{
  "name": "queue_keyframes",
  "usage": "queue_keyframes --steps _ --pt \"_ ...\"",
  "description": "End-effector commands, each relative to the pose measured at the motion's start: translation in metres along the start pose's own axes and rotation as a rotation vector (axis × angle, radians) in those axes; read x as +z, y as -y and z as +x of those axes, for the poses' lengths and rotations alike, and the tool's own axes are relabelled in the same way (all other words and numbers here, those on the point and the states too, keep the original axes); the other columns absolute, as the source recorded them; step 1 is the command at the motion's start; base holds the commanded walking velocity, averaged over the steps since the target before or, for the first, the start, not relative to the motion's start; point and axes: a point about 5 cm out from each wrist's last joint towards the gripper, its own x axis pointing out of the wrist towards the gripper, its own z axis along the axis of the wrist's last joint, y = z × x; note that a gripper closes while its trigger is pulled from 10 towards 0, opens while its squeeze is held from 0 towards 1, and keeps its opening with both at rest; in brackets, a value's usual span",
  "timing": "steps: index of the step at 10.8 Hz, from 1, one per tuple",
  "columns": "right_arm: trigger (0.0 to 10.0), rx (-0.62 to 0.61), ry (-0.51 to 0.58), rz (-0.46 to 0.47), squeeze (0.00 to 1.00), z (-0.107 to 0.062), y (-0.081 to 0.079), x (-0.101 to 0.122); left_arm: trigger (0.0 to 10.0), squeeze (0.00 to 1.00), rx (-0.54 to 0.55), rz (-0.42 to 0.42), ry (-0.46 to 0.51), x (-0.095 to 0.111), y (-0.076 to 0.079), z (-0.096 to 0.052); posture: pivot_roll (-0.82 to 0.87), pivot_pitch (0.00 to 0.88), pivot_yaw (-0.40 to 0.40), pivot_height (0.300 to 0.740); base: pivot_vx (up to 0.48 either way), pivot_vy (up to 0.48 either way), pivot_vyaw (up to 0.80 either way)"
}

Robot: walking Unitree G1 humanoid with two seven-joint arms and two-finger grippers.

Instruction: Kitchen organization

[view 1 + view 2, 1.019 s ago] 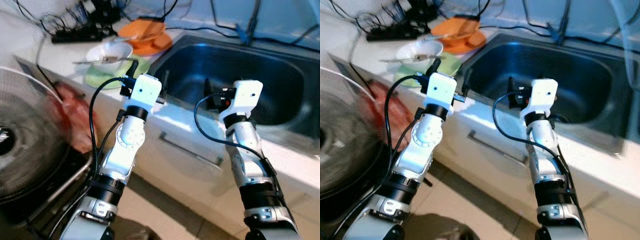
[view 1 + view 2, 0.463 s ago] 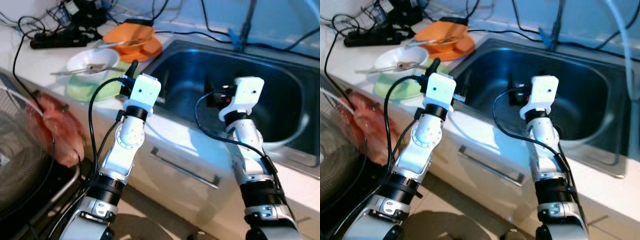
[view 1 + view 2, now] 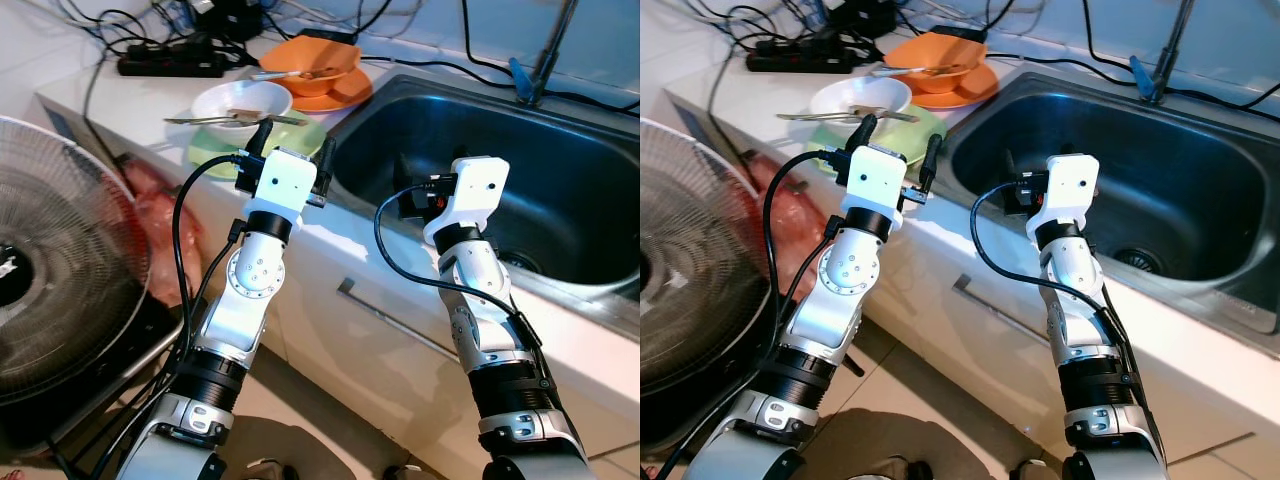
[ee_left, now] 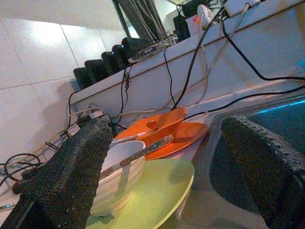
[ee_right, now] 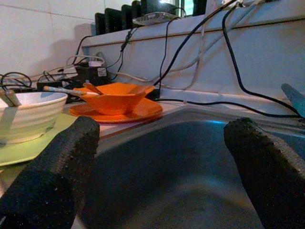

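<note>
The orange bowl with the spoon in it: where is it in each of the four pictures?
Left eye view: orange bowl at top centre, on an orange plate.
Right eye view: top centre.
Left wrist view: middle, behind the white bowl.
Right wrist view: left of centre.
Shared landmark: steel sink beside it.

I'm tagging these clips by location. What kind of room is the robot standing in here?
A home kitchen, most likely: a stainless steel sink basin set in a white countertop, with a white ceramic bowl on a light green plate and orange dishes stacked beside it.
</note>
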Motion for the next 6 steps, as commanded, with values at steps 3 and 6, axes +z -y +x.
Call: queue_keyframes --steps 3,6 --pt "10.0 0.000 -0.008 0.002 0.00 -0.0002 0.0006 -0.0008 10.0 0.00 0.011 -0.005 -0.014 -0.0021 -0.0037 -0.0011 0.00 0.104 0.068 0.740 0.000 0.094 0.00" --pt "10.0 -0.002 -0.009 0.004 0.00 -0.0007 0.0010 -0.0010 10.0 0.00 0.010 -0.004 -0.020 -0.0027 -0.0036 -0.0013 0.00 0.105 0.069 0.740 0.000 0.292 0.00"
